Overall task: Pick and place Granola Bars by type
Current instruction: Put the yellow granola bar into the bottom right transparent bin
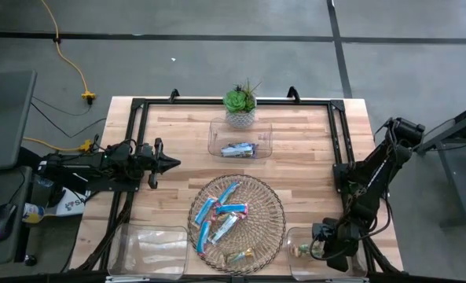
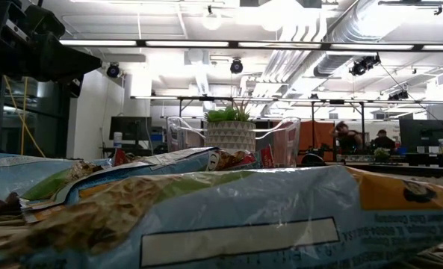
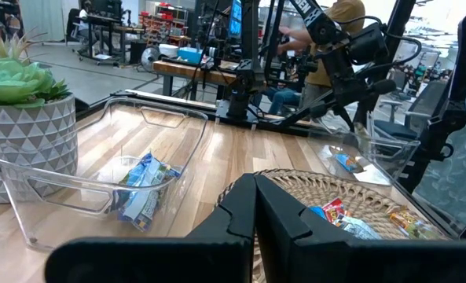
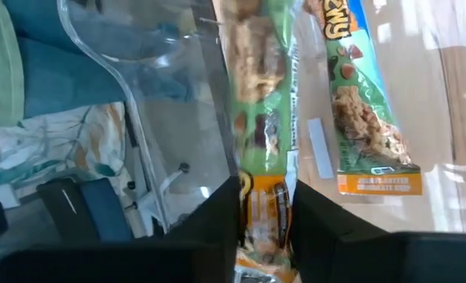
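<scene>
Green-and-orange wrapped granola bar [image 4: 264, 118], oblong, lying lengthwise between the two dark fingers [image 4: 217, 212] of the right gripper [image 1: 324, 236]; its orange end sits in the gap and the fingers flank it closely on both sides, so the gripper has the bar between its fingers, though whether they press or have just let go cannot be told. Location: over the clear bin at the table's near right corner [image 1: 303, 263], where the right arm reaches down. Second tan-green bar [image 4: 366, 118], same kind, lying flat on the bin floor just beside the first, apart from the fingers. Round wicker tray [image 1: 268, 196], centre of the near half of the table, holding several bright blue bars [image 1: 217, 214] laid at angles and one tan-green bar [image 1: 240, 255] at its near edge. Clear bin at the far centre [image 1: 266, 134], holding a small cluster of silvery-blue bars [image 1: 238, 149]. Clear bin at the near left corner [image 1: 150, 248], well apart from both arms. Potted green succulent in a patterned white pot [image 1: 240, 106], behind the far bin. Left gripper [image 1: 172, 163], at the table's left side, raised above the bare wood, fingers pressed together and holding nothing, pointing toward the tray, well apart from every bar.
</scene>
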`<state>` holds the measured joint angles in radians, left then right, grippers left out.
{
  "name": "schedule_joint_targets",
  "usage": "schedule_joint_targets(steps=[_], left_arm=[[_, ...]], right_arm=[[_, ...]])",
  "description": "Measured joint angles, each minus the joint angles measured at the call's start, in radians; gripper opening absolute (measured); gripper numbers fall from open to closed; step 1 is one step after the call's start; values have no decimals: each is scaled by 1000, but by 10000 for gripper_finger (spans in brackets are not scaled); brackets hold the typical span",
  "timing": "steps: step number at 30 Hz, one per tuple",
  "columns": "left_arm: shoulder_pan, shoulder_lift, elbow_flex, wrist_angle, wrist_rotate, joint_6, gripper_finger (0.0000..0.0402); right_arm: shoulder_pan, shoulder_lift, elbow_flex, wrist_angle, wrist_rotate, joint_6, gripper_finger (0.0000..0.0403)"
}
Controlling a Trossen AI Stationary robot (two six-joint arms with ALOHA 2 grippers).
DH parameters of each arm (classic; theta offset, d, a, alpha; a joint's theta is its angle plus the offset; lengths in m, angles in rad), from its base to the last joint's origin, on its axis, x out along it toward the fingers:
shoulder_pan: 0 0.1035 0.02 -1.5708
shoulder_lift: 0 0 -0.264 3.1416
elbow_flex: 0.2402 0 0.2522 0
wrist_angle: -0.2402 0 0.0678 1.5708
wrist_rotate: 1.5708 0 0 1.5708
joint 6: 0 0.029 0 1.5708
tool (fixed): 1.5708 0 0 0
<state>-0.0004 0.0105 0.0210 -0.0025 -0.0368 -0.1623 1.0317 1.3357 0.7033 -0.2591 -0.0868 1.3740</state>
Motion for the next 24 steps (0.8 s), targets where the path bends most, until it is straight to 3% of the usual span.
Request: schedule_joint_targets(steps=[10, 18, 24], left_arm=[[0, 0, 0, 0, 0, 0, 1], [0, 0, 0, 0, 0, 0, 1], [0, 0, 0, 0, 0, 0, 1]], right_arm=[[0, 0, 1, 34, -10, 38, 183], [-40, 0, 84, 43, -99, -14, 184], [-103, 0, 219, 19, -45, -146, 179]])
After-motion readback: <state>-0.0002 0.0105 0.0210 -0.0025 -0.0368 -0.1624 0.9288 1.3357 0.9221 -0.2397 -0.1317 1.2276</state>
